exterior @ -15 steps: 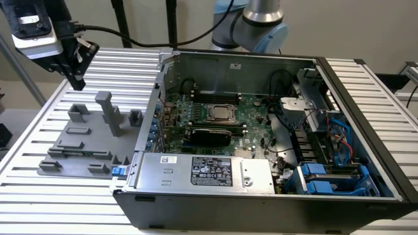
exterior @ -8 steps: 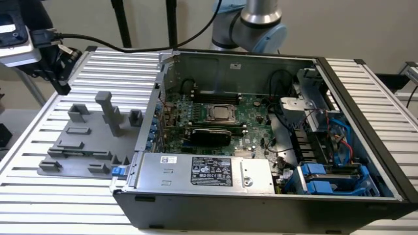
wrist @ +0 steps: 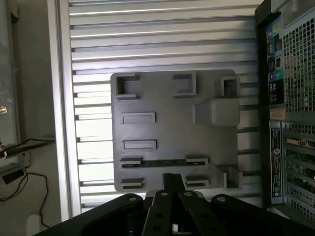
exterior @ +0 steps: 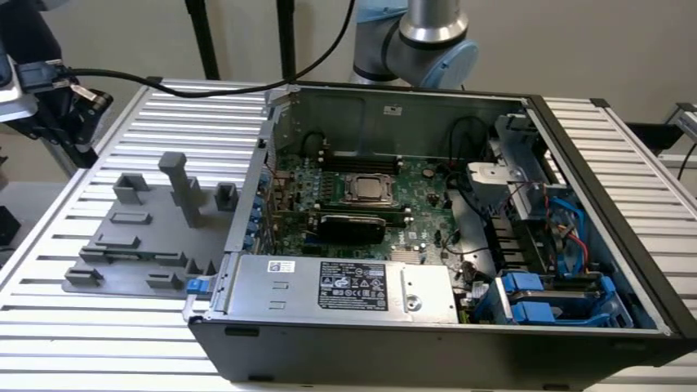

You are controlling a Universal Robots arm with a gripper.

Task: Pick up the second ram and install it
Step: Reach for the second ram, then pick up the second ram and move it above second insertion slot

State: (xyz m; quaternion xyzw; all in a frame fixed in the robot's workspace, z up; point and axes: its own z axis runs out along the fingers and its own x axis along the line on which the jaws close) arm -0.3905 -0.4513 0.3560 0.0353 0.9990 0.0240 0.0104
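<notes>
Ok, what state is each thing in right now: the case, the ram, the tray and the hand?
Case: open, side panel off, insides exposed.
Ram: resting in a tray holder, not yet lifted.
Tray: flat on the table, beside the case.
Hand: over the tray's edge, high above the ram.

we see a plain grey tray (wrist: 167,132), thin green ram stick (wrist: 163,162), silver ribbed table (exterior: 65,302), black case (exterior: 436,359), green motherboard (exterior: 419,175), silver power supply (exterior: 273,286) with black-and-white label (exterior: 354,286), blue drive brackets (exterior: 534,298), silver and pale blue arm (exterior: 430,45)
</notes>
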